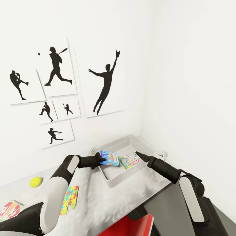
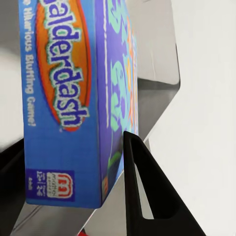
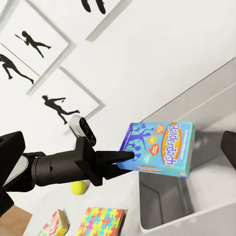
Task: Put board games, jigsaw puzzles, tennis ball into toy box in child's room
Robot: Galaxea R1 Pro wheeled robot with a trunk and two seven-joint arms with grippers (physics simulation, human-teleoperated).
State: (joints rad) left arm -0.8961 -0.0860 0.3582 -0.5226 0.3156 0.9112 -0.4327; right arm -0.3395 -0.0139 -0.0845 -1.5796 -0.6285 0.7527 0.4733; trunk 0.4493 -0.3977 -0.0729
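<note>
Red chair back (image 1: 142, 226) sits lowest in the head view, below the white surface (image 1: 98, 203). Over the toy box (image 1: 111, 178) at its far corner, the left claw (image 1: 104, 159) pinches the blue board game (image 1: 109, 158) by one end — released tilted, it could catch the rim and slide out. Right claw (image 1: 137, 153) hovers over the second game (image 1: 130, 160) inside; I cannot tell its spread. Tennis ball (image 1: 36, 181) and jigsaw puzzle (image 1: 69, 200) wait near the left edge, baseball silhouettes (image 1: 59, 67) on the wall.
</note>
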